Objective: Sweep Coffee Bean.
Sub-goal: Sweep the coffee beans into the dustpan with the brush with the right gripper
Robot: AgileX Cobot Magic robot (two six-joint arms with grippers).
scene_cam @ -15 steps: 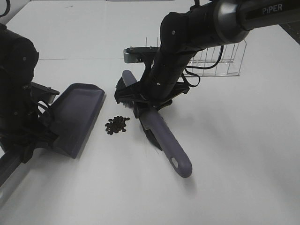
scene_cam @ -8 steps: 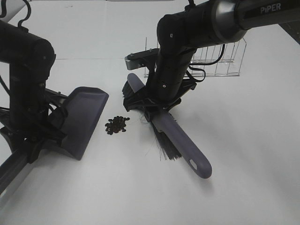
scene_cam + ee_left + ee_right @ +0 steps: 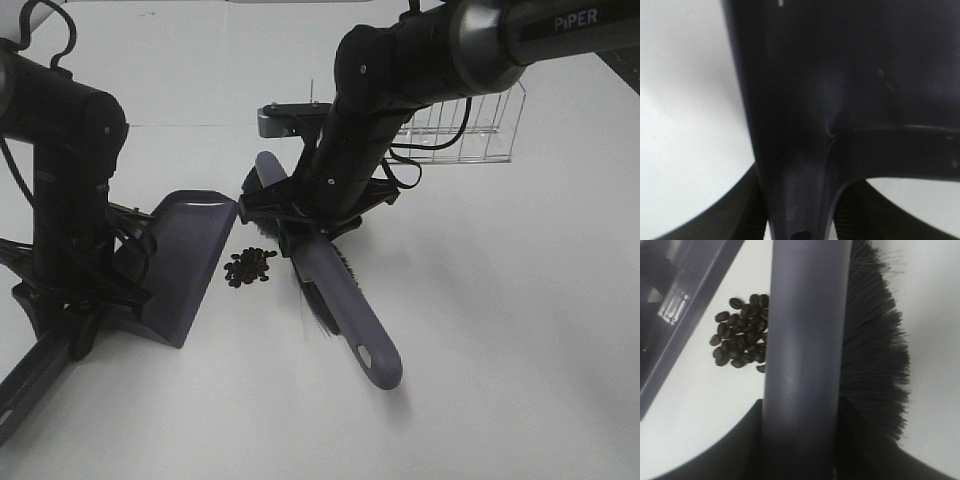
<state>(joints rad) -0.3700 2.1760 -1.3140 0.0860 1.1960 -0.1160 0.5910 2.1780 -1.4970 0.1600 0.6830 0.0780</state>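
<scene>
A small heap of dark brown oval coffee beans (image 3: 250,267) lies on the white worktop (image 3: 500,350), just beside the grey plastic dustpan's (image 3: 185,260) open lip. The left claw (image 3: 797,215), seemingly clenched on the dustpan's handle, tilts it to receive them. The right claw (image 3: 800,440) grasps the grey-handled, black-bristled brush (image 3: 345,315), beyond the beans from the dustpan.

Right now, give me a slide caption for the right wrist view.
Right gripper clamps the brush, coffee beans piled between it and the dustpan.

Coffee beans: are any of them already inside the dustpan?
No, the coffee beans lie piled on the table between the dustpan and the brush.
</scene>
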